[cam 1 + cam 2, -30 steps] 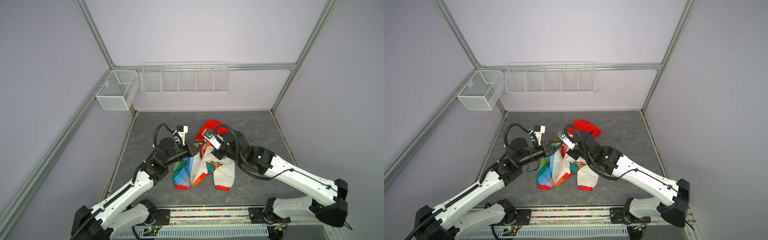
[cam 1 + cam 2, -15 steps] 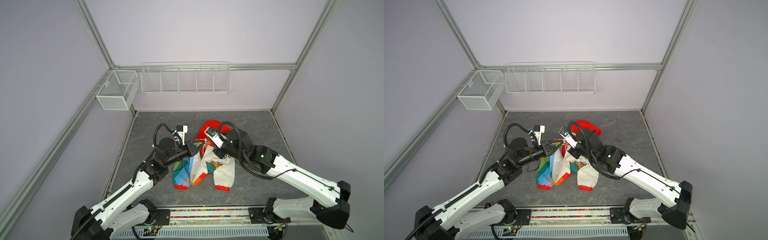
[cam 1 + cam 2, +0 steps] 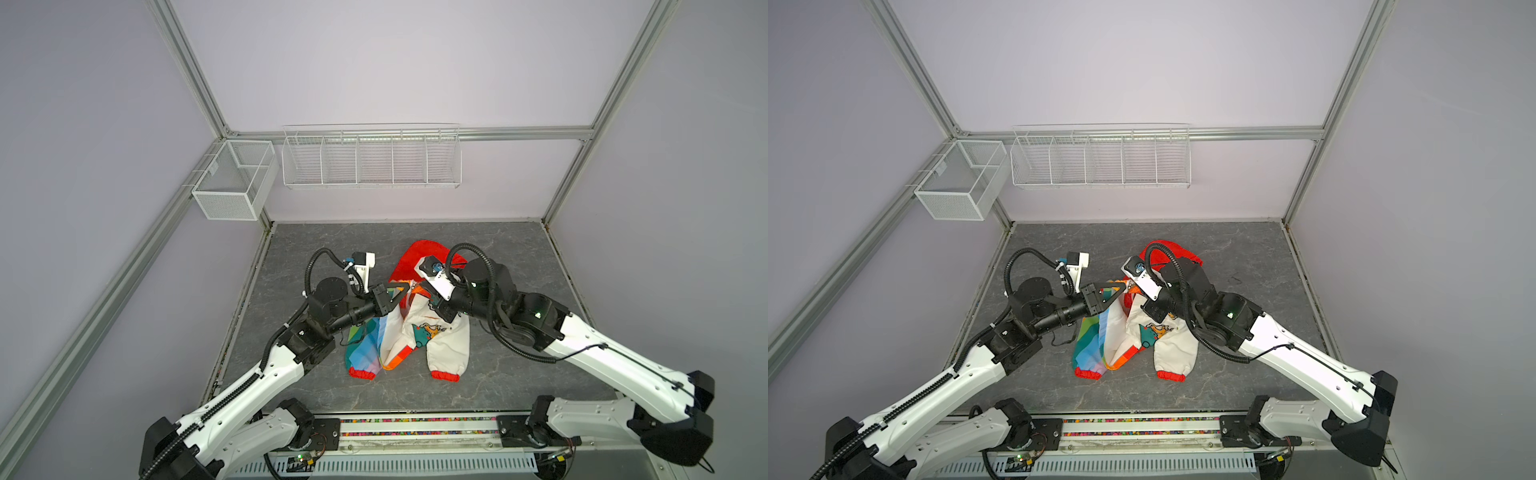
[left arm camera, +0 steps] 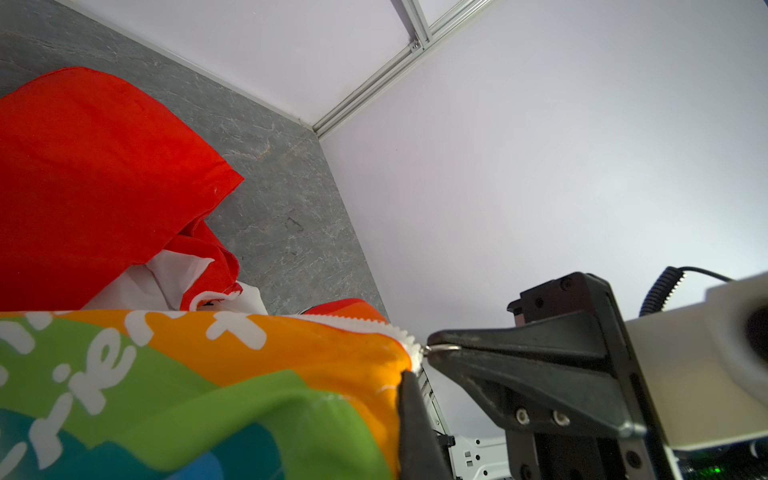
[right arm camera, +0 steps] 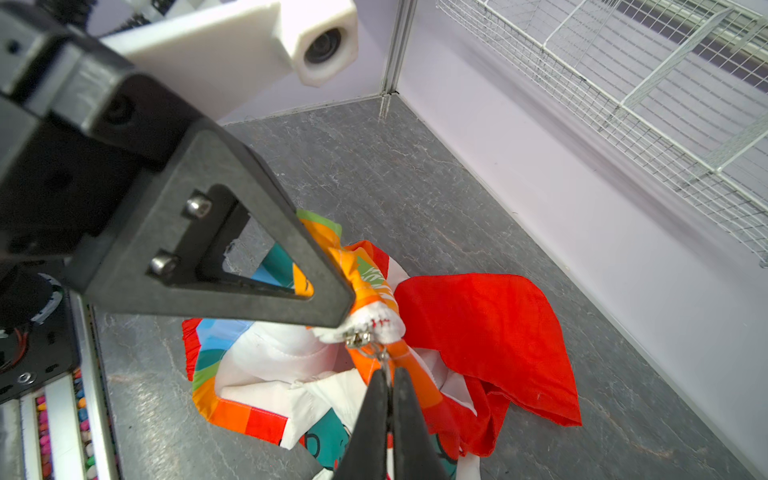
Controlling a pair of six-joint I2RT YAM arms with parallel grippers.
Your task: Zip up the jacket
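Top views: both arms stretched inward, wrists meeting above jacket [image 3: 440, 336] bunched at centre of table [image 3: 324, 257]; left gripper [image 3: 406, 289] clamped on raised rainbow zipper edge; right gripper [image 5: 384, 376] pinched tight on zipper pull [image 5: 376, 350].

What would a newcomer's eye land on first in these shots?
The bright rainbow-and-white jacket stands out in both top views, crumpled in the middle of the grey table with its red hood toward the back wall. Both arms meet over it. The left gripper is shut on the jacket's orange fabric by the zipper's end, and the right gripper is shut on the metal zipper pull, holding that part up off the table.
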